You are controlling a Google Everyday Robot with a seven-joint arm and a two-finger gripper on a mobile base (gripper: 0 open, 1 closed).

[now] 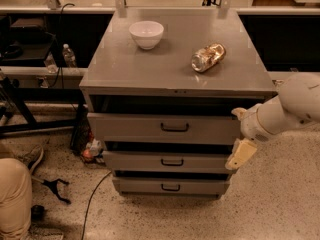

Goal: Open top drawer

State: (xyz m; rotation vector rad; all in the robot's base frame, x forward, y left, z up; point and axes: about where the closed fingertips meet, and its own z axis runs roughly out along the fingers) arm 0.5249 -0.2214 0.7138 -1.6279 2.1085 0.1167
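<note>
The top drawer is the widest grey front of the cabinet, with a dark loop handle at its centre and a dark gap above it. Two narrower grey drawers sit below it. My gripper is at the right end of the top drawer's front, beside the cabinet's right corner. It is open and holds nothing, with one cream finger hanging down level with the middle drawer. The gripper is well to the right of the handle.
On the cabinet top stand a white bowl and a crushed can lying on its side. A person's leg is at the lower left. A cable and small items lie on the floor to the left.
</note>
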